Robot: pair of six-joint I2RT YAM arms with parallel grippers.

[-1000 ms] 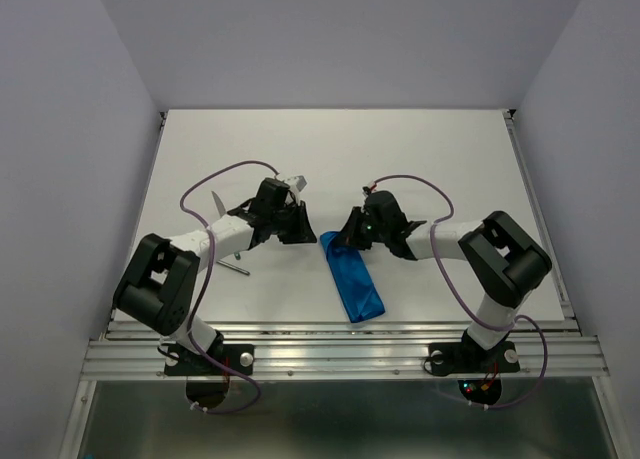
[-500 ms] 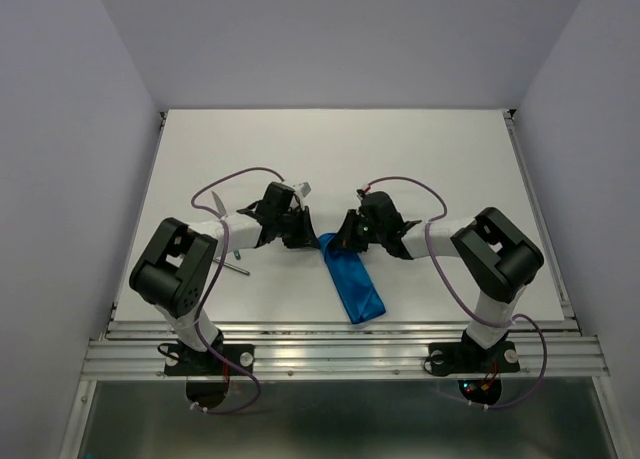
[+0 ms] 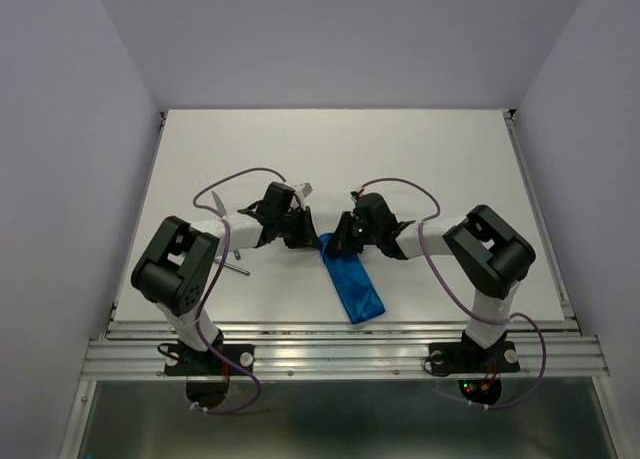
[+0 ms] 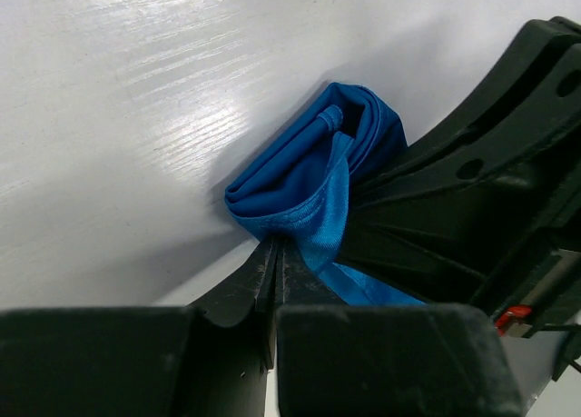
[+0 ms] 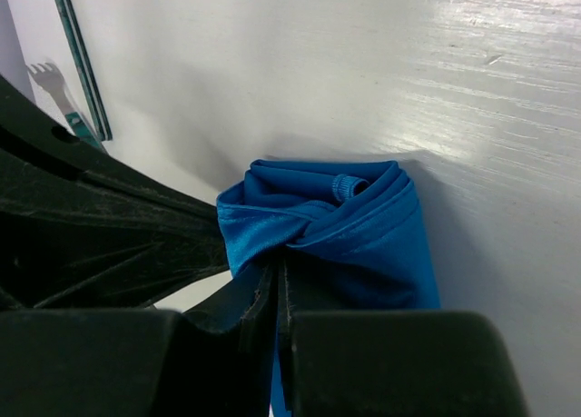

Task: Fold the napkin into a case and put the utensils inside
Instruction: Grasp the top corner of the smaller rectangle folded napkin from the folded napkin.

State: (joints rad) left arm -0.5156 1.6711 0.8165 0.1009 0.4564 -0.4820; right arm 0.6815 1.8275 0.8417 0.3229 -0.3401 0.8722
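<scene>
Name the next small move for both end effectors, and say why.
Probably ease the two apart to open a mouth: the left end effector and right end effector are each shut on an edge at the far end of the folded bright blue cloth packet, while the thin grey metal utensil lies outside.

case (image 3: pixel 354 287): blue, lying slantwise on white table (image 3: pixel 450 159) | left claw (image 3: pixel 310 235), right claw (image 3: pixel 342 239): both at case's far end | grey utensil (image 3: pixel 236 268): left of case, apart
</scene>
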